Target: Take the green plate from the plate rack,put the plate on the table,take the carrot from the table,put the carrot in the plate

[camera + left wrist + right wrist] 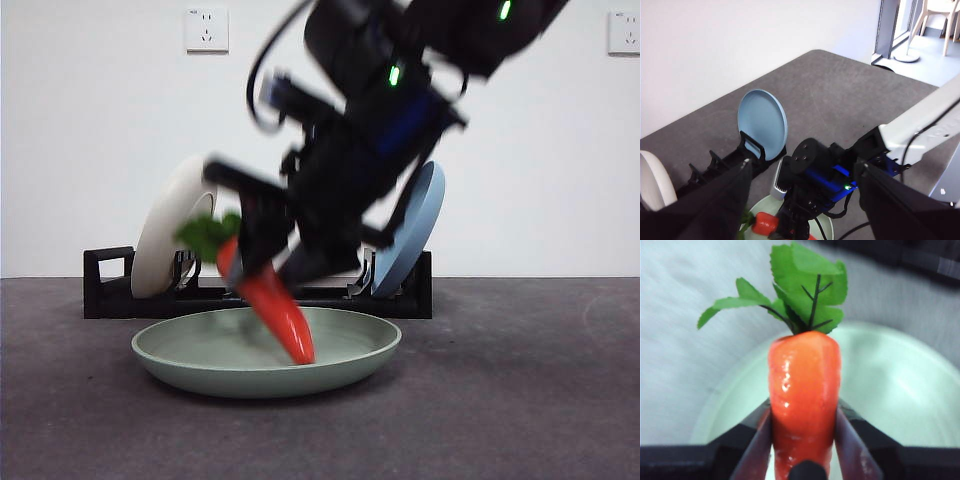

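The green plate [200, 365] lies flat on the table [520, 400] in front of the plate rack [110, 290]. My right gripper [265, 270] is shut on the carrot [275, 310] and holds it tilted over the plate, leaves up and to the left, tip down inside the rim. The right wrist view shows the jaws [802, 415] clamped on the carrot [802, 375] with the green plate [900, 385] behind it. My left gripper [802, 164] is open and empty, high above the scene. From there I see the carrot [762, 223] and a bit of the green plate [826, 231].
A blue plate [415, 225] stands at the rack's right end and a cream-white plate [165, 235] at its left end. Both show in the left wrist view, blue [761, 122] and white [650, 180], in the rack [720, 165]. A white wall is behind.
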{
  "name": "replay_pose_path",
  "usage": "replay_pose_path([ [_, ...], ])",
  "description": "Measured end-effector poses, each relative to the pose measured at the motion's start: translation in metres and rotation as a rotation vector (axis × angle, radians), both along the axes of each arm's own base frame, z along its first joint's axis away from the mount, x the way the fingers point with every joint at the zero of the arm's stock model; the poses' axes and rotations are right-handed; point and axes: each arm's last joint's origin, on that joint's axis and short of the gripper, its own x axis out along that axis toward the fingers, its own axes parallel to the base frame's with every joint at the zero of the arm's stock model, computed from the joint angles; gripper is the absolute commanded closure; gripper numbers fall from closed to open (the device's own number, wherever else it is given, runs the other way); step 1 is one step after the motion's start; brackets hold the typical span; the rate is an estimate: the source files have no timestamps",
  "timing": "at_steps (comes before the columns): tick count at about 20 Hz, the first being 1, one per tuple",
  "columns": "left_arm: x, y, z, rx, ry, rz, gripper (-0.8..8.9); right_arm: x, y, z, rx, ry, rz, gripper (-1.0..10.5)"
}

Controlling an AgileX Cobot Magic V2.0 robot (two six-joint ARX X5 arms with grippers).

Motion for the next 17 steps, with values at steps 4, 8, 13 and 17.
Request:
replay_pose_path([
  [4, 0.000, 0.001, -0.002, 0.023, 0.012, 0.000, 4.68, 0.002, 0.002, -0.013, -0.028, 0.022, -0.016, 9.6],
  [8, 0.000, 0.001, -0.002, 0.023, 0.013, 0.000, 4.68, 0.000, 0.002, -0.014, -0.037, 0.032, -0.012, 5.1],
  [13, -0.001, 0.001, -0.003, 0.029, 0.016, 0.000, 4.68, -0.003, -0.001, -0.019, -0.084, 0.079, -0.012, 4.4],
  [17, -0.001, 0.002, -0.005, 0.053, 0.029, 0.000, 4.68, -0.004, -0.001, -0.015, -0.080, 0.075, -0.012, 4.4],
])
